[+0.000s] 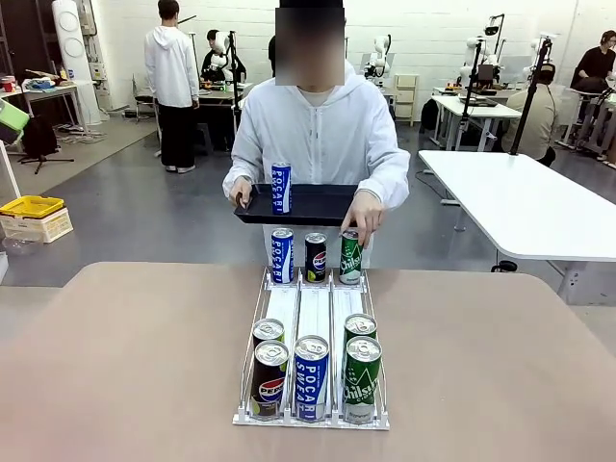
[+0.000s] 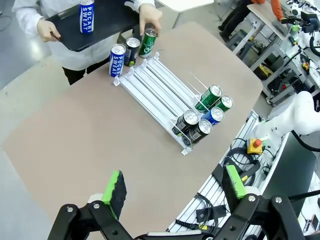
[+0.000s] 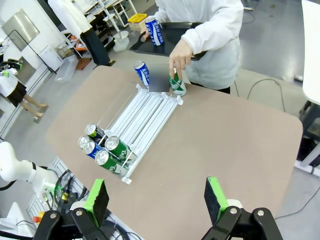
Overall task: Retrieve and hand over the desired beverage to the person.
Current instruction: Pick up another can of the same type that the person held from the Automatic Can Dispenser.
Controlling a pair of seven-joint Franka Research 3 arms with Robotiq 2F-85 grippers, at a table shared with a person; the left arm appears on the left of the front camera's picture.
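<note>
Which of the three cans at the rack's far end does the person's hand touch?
The green can, rightmost of the three; the hand rests on its top. The blue can and black can stand free.

Three Pocari cans, three Pepsi cans, three green cans, one rack, one tray.

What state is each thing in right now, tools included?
left tool: open, empty.
right tool: open, empty.
tray: held by the person.
blue can: upright on the tray.
green can: upright at rack's far end, person's hand on top.
rack: five cans at near end, middle bare.
</note>
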